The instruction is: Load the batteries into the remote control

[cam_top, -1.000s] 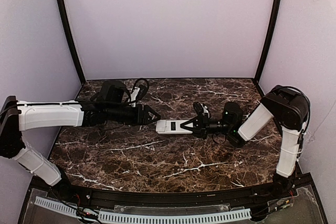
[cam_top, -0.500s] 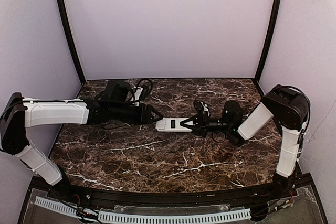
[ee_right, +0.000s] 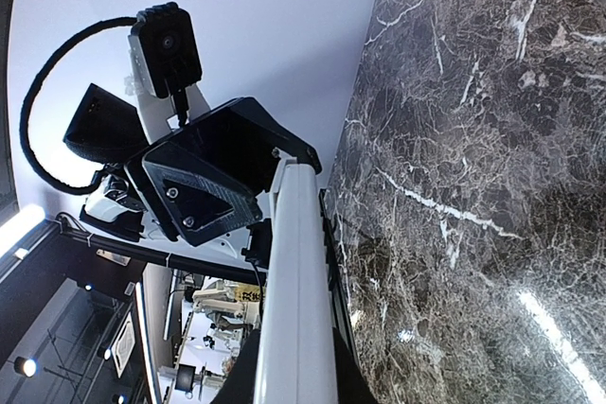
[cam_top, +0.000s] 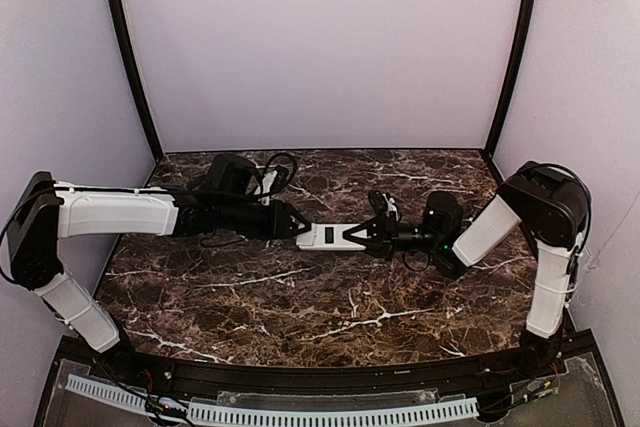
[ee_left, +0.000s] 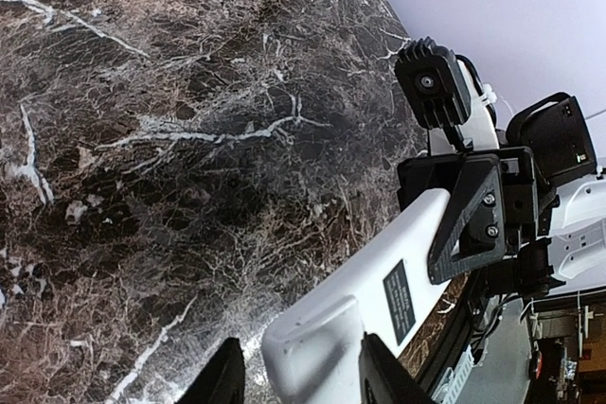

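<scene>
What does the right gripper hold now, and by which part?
The right gripper holds the remote control by the end nearest that arm.

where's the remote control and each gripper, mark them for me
remote control [cam_top: 316, 238]: top view, white back, left of its middle
left gripper [cam_top: 300, 230]: top view, midway between its fingertips, at the remote's end
right gripper [cam_top: 352, 237]: top view, midway between its fingertips, over the remote

There is one remote control [cam_top: 328, 237], reaching between two grippers, the left gripper [cam_top: 297, 226] at one end and the right gripper [cam_top: 352, 238] at the other, two arms, the left arm [cam_top: 110, 215] and the right arm [cam_top: 540, 247], and one table [cam_top: 300, 297] beneath both grippers.
</scene>
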Robot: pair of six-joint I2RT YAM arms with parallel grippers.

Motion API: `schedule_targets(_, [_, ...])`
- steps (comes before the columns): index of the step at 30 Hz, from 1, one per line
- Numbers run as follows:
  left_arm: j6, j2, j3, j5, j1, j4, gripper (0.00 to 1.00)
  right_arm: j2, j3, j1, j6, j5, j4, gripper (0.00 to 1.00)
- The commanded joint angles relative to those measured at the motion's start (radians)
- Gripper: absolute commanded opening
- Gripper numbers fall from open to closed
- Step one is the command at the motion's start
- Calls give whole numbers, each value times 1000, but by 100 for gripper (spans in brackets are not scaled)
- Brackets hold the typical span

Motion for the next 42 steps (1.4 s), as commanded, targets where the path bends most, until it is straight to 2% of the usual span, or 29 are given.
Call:
schedule_targets(1, [-2,2,28,-1,-2,-26,37,2,21,-4,-12,1,390,0])
schedule_targets(7, [-13,10,27,5,-2,-34,32,-5,16,-4,-27,27,396,0])
schedule_targets(19, [-54,17,23,1,-2,-26,28,-22,25,-4,-66,72,393,0])
schedule_targets(37, [54,31,52,72,-4,-92,16,-29,39,-3,-84,-19,412,0])
schedule_targets(42, [34,40,50,100,-2,-91,14,-50,31,-3,-101,-19,412,0])
